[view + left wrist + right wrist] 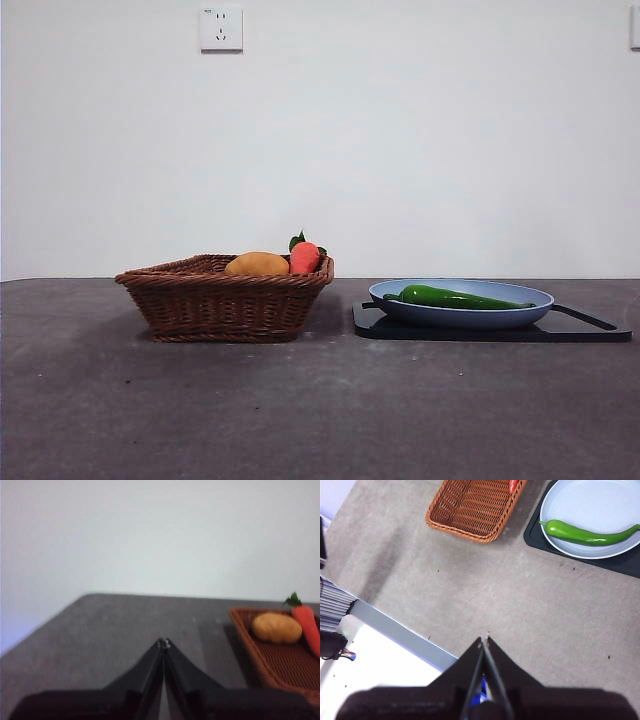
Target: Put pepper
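Observation:
The long dark-green pepper (455,297) lies in the blue plate (395,291), which sits on a black board (590,331) at the right of the table. It also shows in the right wrist view (587,534), lying across the plate (580,500). My right gripper (484,640) is shut and empty, high above the table and well away from the plate. My left gripper (163,642) is shut and empty, over bare table beside the basket. Neither gripper shows in the front view.
A brown wicker basket (190,300) stands at centre left; it holds a rounded yellow-orange fruit (257,264) and a red-orange item with green leaves (304,256). The basket (470,510) lies next to the black board (540,535). The table's edge (400,630) runs under the right gripper.

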